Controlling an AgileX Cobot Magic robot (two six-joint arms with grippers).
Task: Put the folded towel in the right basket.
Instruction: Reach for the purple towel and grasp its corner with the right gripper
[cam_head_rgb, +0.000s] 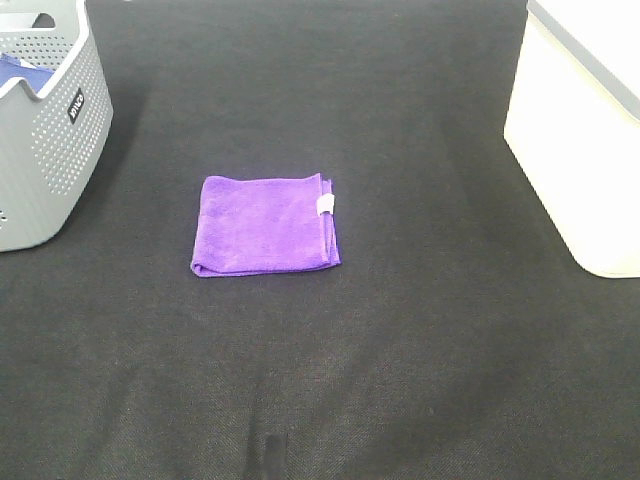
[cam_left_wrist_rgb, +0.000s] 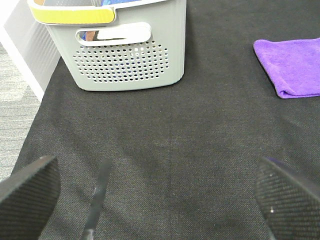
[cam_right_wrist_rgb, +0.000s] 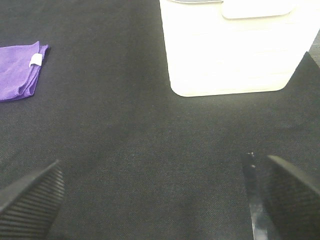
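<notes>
The folded purple towel (cam_head_rgb: 264, 224) with a small white tag lies flat on the black table, left of centre. It shows in the left wrist view (cam_left_wrist_rgb: 292, 65) and in the right wrist view (cam_right_wrist_rgb: 20, 70). The right basket (cam_head_rgb: 580, 120) is white and stands at the right edge; the right wrist view (cam_right_wrist_rgb: 230, 47) shows its side. Neither gripper shows in the high view. My left gripper (cam_left_wrist_rgb: 155, 200) is open and empty, well short of the towel. My right gripper (cam_right_wrist_rgb: 160, 200) is open and empty, in front of the white basket.
A grey perforated basket (cam_head_rgb: 45, 120) with blue cloth inside stands at the far left; it also shows in the left wrist view (cam_left_wrist_rgb: 125, 55). The table's left edge (cam_left_wrist_rgb: 42, 100) drops to a grey floor.
</notes>
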